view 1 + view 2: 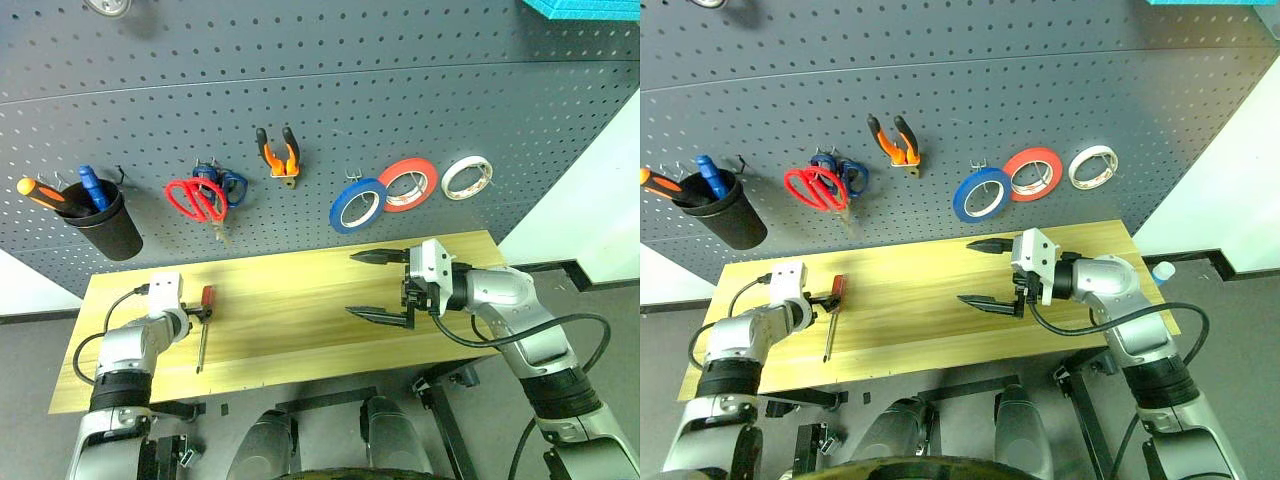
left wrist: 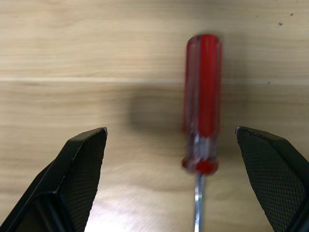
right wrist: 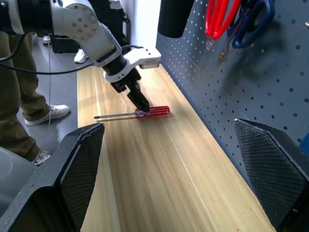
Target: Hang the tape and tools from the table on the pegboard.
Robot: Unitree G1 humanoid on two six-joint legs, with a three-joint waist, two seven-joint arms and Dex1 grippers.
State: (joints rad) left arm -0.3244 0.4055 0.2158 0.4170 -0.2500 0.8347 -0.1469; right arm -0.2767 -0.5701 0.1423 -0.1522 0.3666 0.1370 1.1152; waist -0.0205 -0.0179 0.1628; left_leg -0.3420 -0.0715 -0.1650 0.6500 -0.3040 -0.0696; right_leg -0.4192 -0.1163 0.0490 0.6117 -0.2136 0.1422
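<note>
A slim screwdriver (image 1: 204, 325) with a red handle (image 2: 203, 106) lies on the light wood table (image 1: 300, 290) near its left end. My left gripper (image 1: 196, 313) points down over it, open, with the handle between the two fingers and nearer the right one; I see no contact. On the dark pegboard (image 1: 420, 80) hang the blue tape (image 1: 357, 204), the red-handled scissors (image 1: 195, 199) and the orange-and-black pliers (image 1: 279, 153). My right gripper (image 1: 350, 284) hovers over the table's right half, pointing left, open and empty.
A red-orange roll (image 1: 408, 184) and a white roll (image 1: 466, 177) hang right of the blue tape. Blue-handled scissors (image 1: 230, 185) hang behind the red ones. A black cup (image 1: 103, 228) holds two screwdrivers at the far left. A person's legs (image 3: 17, 96) stand beyond the table's left end.
</note>
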